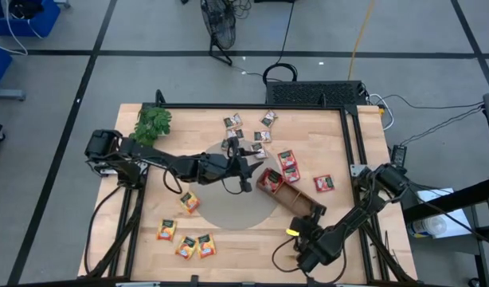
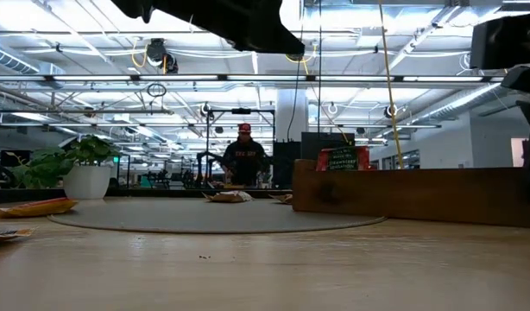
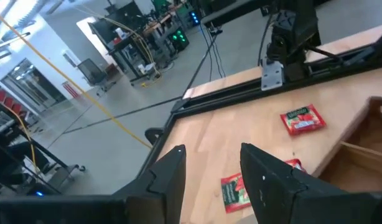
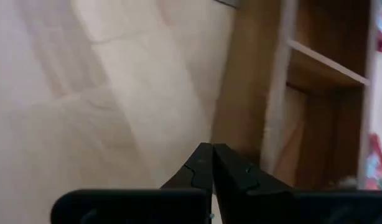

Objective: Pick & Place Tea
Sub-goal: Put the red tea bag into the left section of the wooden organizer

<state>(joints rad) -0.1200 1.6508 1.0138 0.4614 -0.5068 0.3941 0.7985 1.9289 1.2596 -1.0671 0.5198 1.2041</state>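
The left gripper (image 1: 246, 162), open and empty, hangs mid-picture beside the wooden tray (image 1: 296, 199), probably to fetch red tea (image 1: 290, 171), while the right gripper (image 1: 295, 232) moves, shut, at the tray's near end.

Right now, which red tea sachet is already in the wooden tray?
The red sachet at the tray's upper-left end, beside the left gripper; the other red ones lie on bare table.

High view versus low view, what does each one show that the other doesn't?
Only the high view shows the whole spread: orange-yellow sachets near the front edge, grey-white sachets at the back, and the open left pincer beside the wooden tray. Only the low view shows a person standing beyond the table. Both share the tray with a red sachet in one end.
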